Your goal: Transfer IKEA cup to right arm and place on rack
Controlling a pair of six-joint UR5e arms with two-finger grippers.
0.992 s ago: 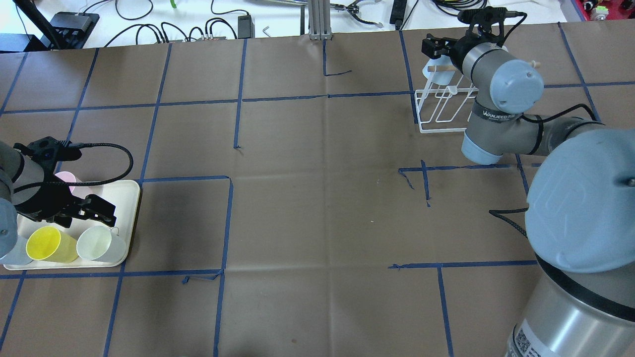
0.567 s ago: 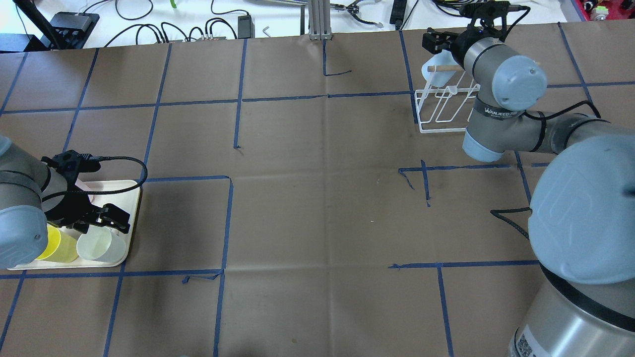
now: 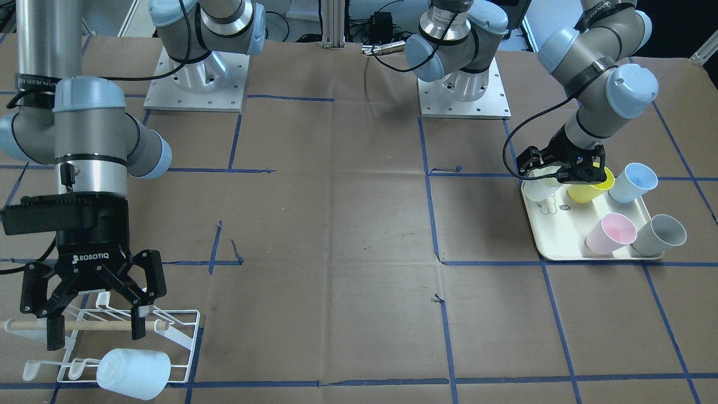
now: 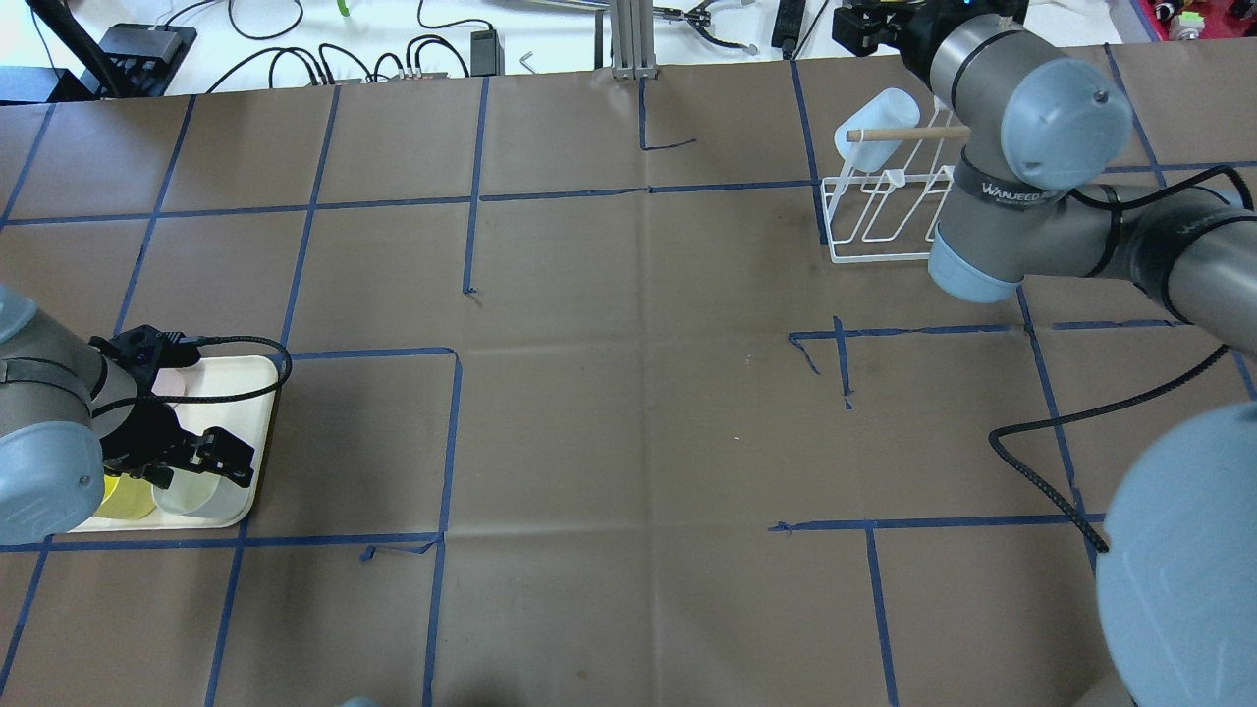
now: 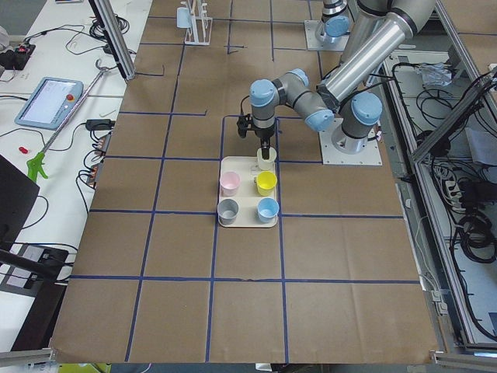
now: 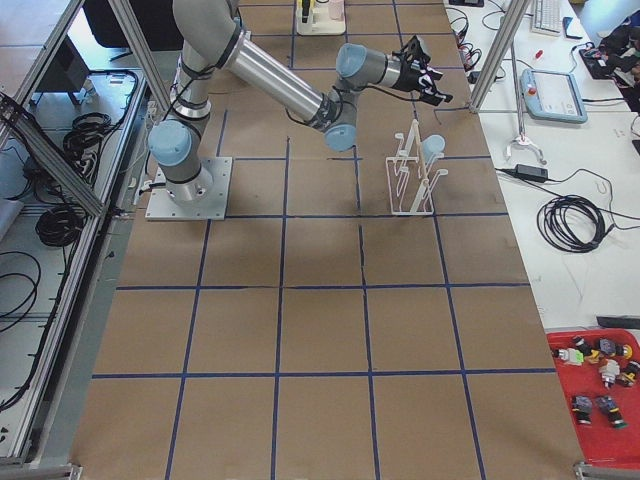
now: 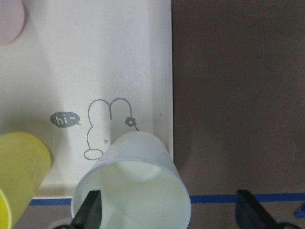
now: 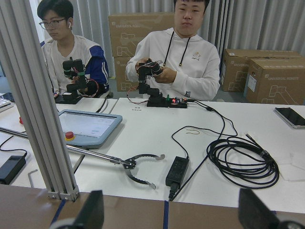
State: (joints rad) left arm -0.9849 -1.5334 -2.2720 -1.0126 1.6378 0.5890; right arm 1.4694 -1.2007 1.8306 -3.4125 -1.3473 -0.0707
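Note:
A white cup [image 7: 136,183] stands upright on the cream tray [image 7: 133,57], at the corner nearest the robot [image 3: 539,191]. My left gripper [image 7: 169,212] is open low over it. One finger [image 7: 90,210] is at the cup's mouth and the other is outside the wall. It also shows in the front view [image 3: 564,171] and from overhead [image 4: 201,460]. My right gripper [image 3: 95,336] is open and empty above the white wire rack [image 3: 182,336] and its wooden dowel [image 3: 84,324]. A pale cup [image 3: 132,366] hangs on the rack's outer prongs [image 4: 874,133].
The tray also holds a yellow cup [image 3: 589,192], a light-blue cup [image 3: 634,182], a pink cup [image 3: 611,233] and a grey cup [image 3: 662,235]. The right wrist view faces two operators [image 8: 176,52] behind a white bench with cables.
My left gripper has swung toward the near tray corner and come down over the white cup. My right gripper has drawn back from the rack toward the table's far edge, leaving the pale cup hanging.

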